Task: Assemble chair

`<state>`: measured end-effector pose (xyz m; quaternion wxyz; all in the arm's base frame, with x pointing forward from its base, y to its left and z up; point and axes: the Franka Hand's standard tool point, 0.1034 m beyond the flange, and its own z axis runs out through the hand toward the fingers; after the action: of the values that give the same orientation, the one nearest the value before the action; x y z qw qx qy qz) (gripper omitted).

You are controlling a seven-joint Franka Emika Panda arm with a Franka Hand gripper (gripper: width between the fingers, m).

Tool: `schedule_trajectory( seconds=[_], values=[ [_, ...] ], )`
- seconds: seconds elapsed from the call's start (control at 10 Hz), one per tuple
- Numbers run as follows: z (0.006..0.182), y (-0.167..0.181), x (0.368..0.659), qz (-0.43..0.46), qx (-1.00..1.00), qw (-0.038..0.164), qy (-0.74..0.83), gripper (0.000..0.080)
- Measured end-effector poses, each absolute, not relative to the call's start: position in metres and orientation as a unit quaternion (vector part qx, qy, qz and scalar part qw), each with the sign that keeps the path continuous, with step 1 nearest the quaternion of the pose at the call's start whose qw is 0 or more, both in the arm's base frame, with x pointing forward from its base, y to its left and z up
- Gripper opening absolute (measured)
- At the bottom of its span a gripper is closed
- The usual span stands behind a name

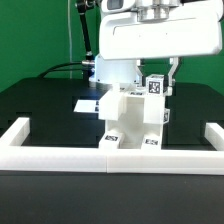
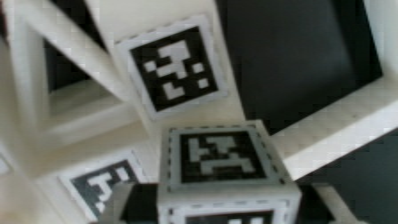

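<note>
Just below the gripper [image 1: 161, 78], we see the chair [image 1: 128, 120] on the bench [image 1: 40, 100]. We read the gripper as clenched on 1 small tagged nut at the chair's top; seating it likely calls for screwing it on.

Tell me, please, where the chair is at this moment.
In the exterior view the chair stands at centre against the front wall; the gripper grips its top on the exterior view's right.

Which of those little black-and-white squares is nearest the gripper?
The tag atop the chair's tall post, right at the gripper; the other tags sit on its top and sides and low on its front.
</note>
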<state>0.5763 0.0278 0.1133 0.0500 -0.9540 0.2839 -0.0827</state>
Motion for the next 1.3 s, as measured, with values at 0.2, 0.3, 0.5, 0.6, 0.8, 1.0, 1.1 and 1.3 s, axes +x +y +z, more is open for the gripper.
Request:
schedule_trajectory(
  seconds=[0.2, 0.3, 0.5, 0.6, 0.8, 1.0, 1.1, 1.3],
  values=[
    [0.1135, 0.0283, 0.5773, -0.079, -0.918, 0.065, 0.383, 0.0287],
    [0.1135, 0.0281, 0.5772, -0.076, -0.906, 0.070, 0.411, 0.0287],
    [0.1133, 0.0280, 0.5767, -0.070, -0.878, 0.078, 0.468, 0.0288],
    [0.1135, 0.0286, 0.5764, -0.070, -0.875, 0.079, 0.473, 0.0288],
    [0.1126, 0.0283, 0.5762, -0.070, -0.880, 0.078, 0.464, 0.0374],
    [0.1131, 0.0286, 0.5769, -0.073, -0.898, 0.074, 0.427, 0.0571],
    [0.1141, 0.0298, 0.5778, -0.077, -0.922, 0.068, 0.375, 0.0633],
    [0.1145, 0.0316, 0.5783, -0.085, -0.958, 0.054, 0.267, 0.0647]
  ],
)
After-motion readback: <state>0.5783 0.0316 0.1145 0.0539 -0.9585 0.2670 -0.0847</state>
